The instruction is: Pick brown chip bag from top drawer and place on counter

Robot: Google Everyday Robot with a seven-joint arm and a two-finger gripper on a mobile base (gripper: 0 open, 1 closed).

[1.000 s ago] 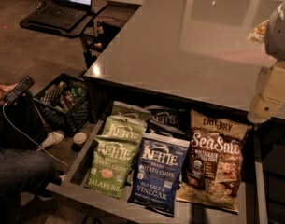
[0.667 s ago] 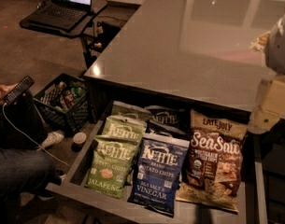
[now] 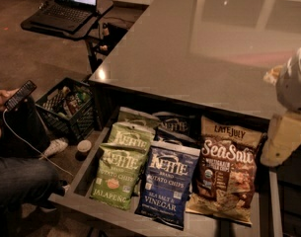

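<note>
Camera view: bag (image 3: pixel 224 172) left of hand (image 3: pixel 283 138)

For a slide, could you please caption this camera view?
Gripper at right edge, beside brown chip bag in open top drawer; counter behind.

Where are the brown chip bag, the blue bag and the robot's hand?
brown chip bag (image 3: pixel 228 154): camera view, on the Sea Salt lettering.
blue bag (image 3: pixel 167 181): camera view, middle of its front.
hand (image 3: pixel 283 138): camera view, at the right edge beside the brown chip bag, on its pale casing.

Claw (image 3: pixel 284 137) blurred at right edge, black bag (image 3: pixel 172 124) mostly hidden
</note>
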